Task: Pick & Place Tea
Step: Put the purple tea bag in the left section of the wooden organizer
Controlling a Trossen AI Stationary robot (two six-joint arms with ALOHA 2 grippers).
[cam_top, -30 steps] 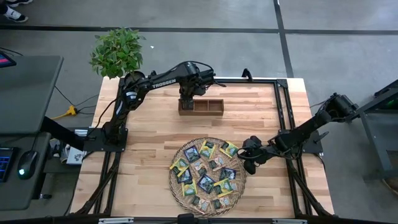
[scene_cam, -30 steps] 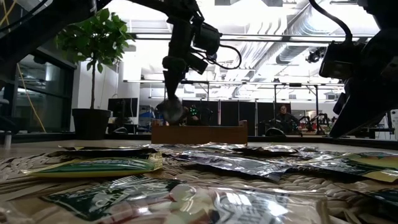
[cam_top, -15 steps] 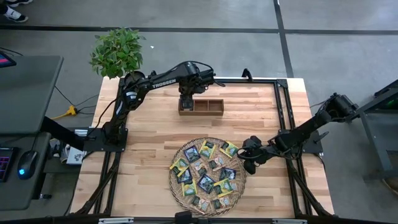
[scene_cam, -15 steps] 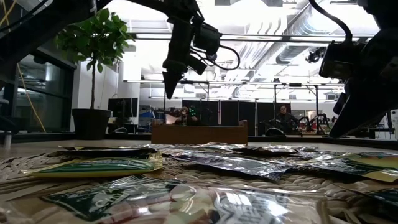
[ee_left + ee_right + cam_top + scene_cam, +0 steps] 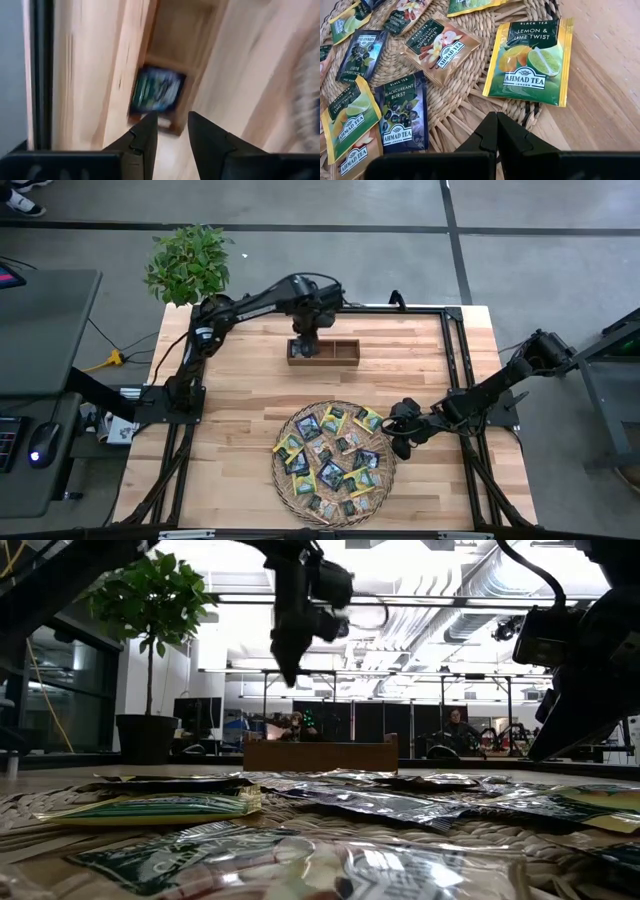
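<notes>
While the left pincer [image 5: 305, 343] hovers spread above the wooden box [image 5: 323, 352], the right pincer [image 5: 401, 442] rests pressed together beside light, slippery tea sachets [image 5: 334, 452], probably best pinched by an edge.

Around the wooden table [image 5: 240, 420] we see grey concrete floor [image 5: 330, 255], a leafy potted plant [image 5: 187, 263], a dark desk [image 5: 45, 340] with a mouse [image 5: 38, 445], and bright ceiling ducts [image 5: 440, 590] beyond.
</notes>
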